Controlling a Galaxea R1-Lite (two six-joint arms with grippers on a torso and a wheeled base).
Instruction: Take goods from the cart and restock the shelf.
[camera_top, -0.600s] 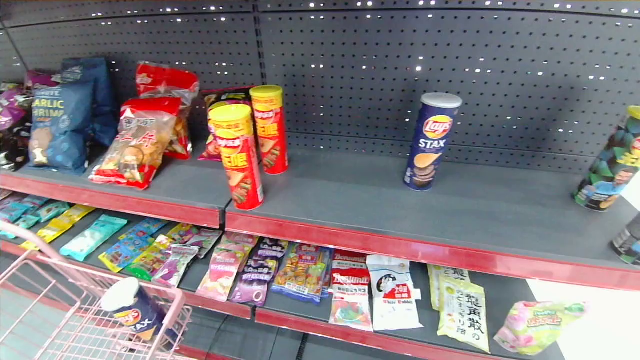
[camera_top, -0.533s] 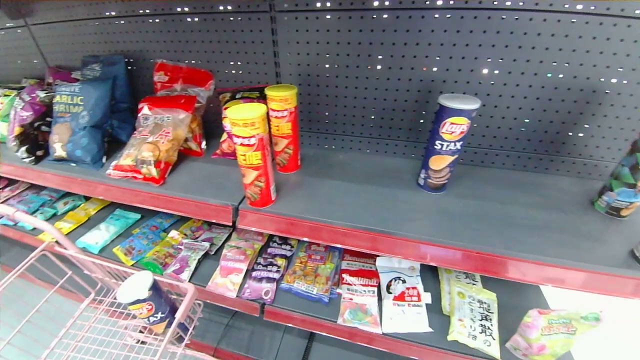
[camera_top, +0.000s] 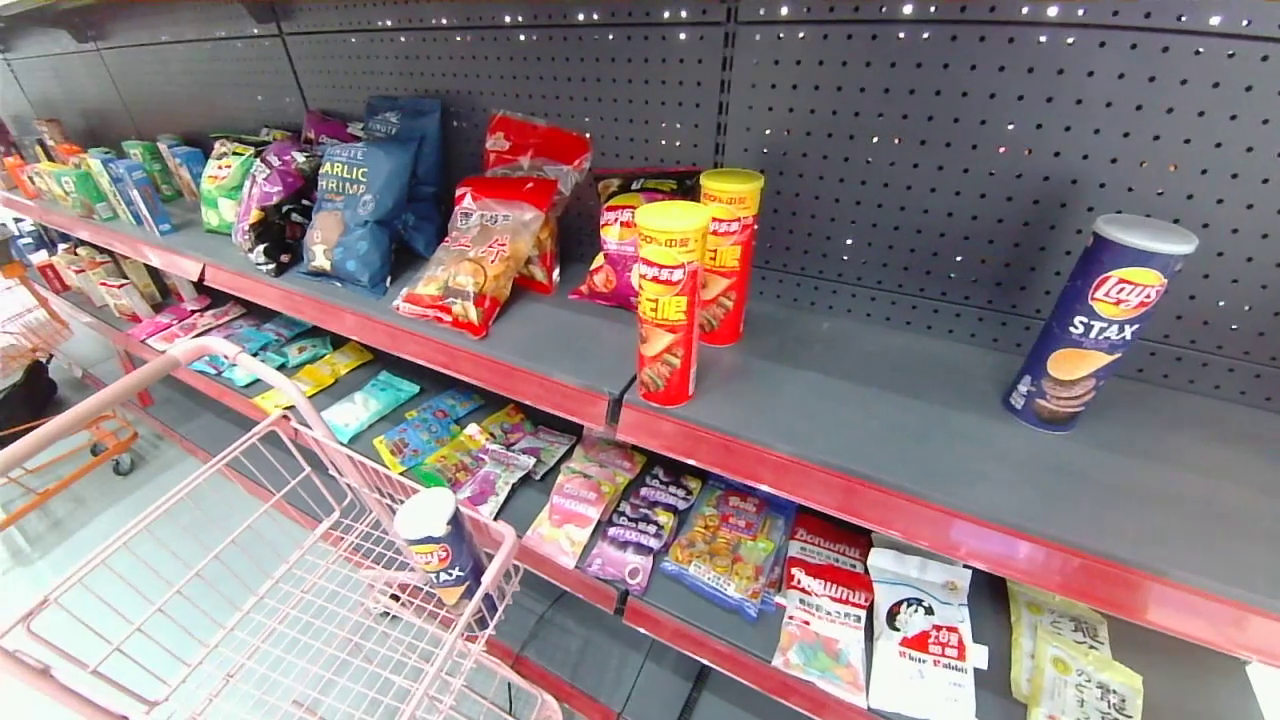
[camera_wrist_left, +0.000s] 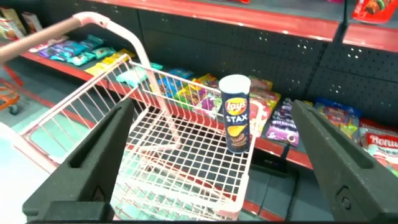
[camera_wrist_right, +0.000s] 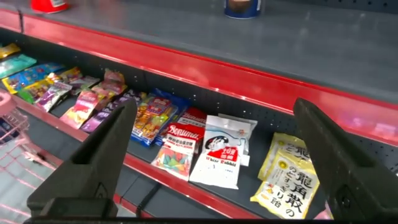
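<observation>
Cart: pink wire cart (camera_top: 120, 400), far left.
Cart can: blue chip can (camera_wrist_left: 236, 113) stands in the cart's corner nearest the shelving, untouched.
Left gripper: left gripper (camera_wrist_left: 212, 107) above the cart; fingers (camera_wrist_left: 93, 165) spread wide, holding nothing.
Shelf: grey upper shelf (camera_top: 900, 440) carries two red-yellow chip cans (camera_top: 668, 300); second blue chip can (camera_top: 1100, 320) well to their right.
Right gripper: right gripper (camera_wrist_right: 214, 104) facing snack packets (camera_wrist_right: 221, 152) below that shelf; fingers wide, empty.

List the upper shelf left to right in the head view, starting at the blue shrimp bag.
Blue shrimp bag, front red snack bag, front red can, rear red can, blue can.
</observation>
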